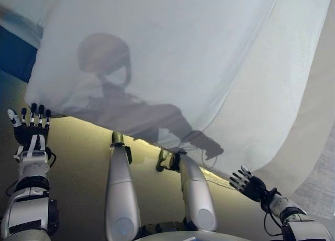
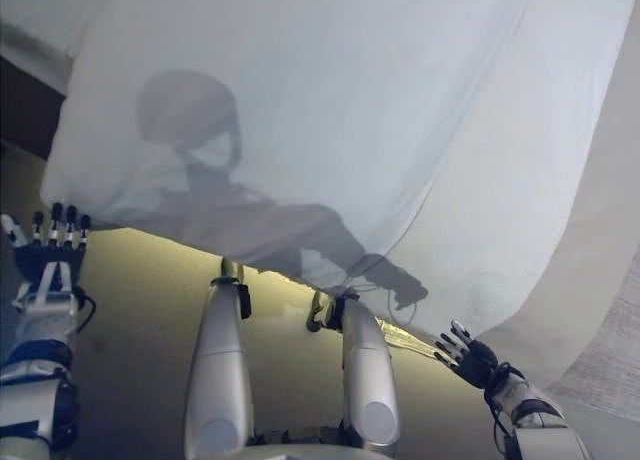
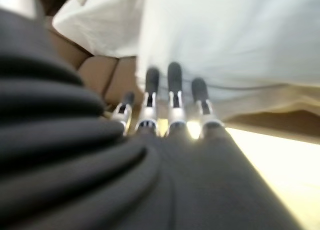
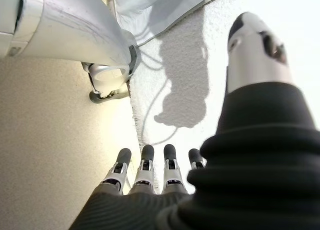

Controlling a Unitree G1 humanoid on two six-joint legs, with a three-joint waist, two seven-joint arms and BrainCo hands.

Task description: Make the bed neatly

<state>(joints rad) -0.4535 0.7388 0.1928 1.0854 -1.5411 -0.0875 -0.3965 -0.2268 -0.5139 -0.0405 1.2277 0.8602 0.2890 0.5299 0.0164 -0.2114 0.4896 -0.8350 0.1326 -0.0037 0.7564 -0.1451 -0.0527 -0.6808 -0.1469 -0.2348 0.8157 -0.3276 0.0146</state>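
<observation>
White bed sheet (image 1: pixel 199 57): thin cloth spread over most of the head views, its lower edge running at a slant from beside the left hand down toward the right hand; soft folds cross it on the right hand's side. Left hand (image 1: pixel 31 127): just below the sheet's near corner, fingers (image 3: pixel 172 90) straight and side by side, tips pointing up at the hem, apart from the cloth and holding nothing. Right hand (image 1: pixel 246 182): below the sheet's low edge, fingers (image 4: pixel 145 165) straight and slightly spread, empty, tips close to the hem but not gripping it. Pale textured cover (image 4: pixel 190 75): a coarser white cloth lying under the sheet's edge, seen beyond the right hand's fingers. Yellowish floor (image 1: pixel 78 162): lies below the sheet's edge, between the two hands.
</observation>
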